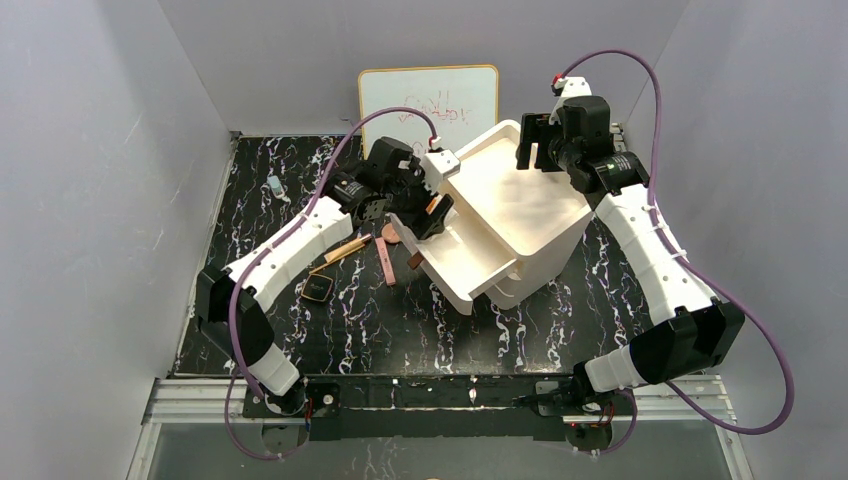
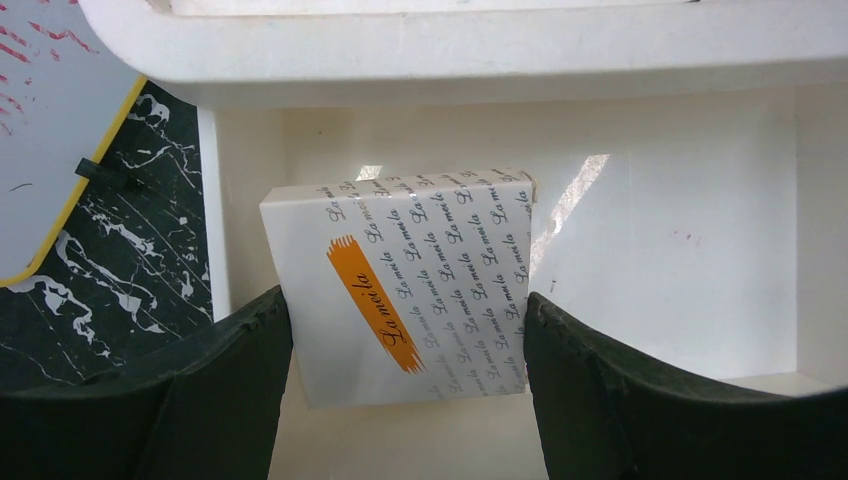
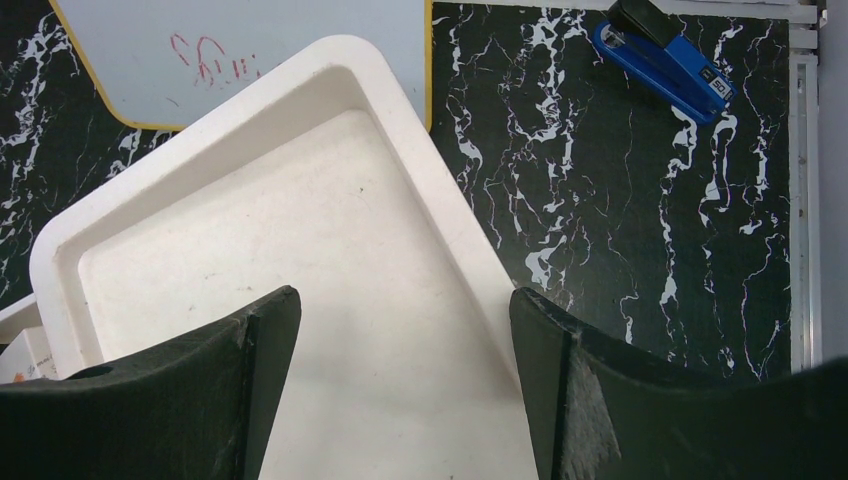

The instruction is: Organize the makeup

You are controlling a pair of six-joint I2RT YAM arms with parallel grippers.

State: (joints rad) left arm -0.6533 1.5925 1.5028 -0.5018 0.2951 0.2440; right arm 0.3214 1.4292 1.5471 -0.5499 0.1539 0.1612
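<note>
White square palette (image 2: 405,290) between the left gripper (image 2: 408,360) fingers, jaws closed on it, over the open drawer (image 2: 680,260)

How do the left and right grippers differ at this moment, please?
The left gripper holds a white square palette over the open drawer; the right gripper is empty. The left is low at the drawer box's front; the right hovers above its top tray. Both have black fingers.

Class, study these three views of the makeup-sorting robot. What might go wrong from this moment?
1. The white palette sits tilted between the left gripper fingers over the open drawer; released, it may land askew.
2. The right gripper hovers open over the drawer box top and could bump it.
</note>
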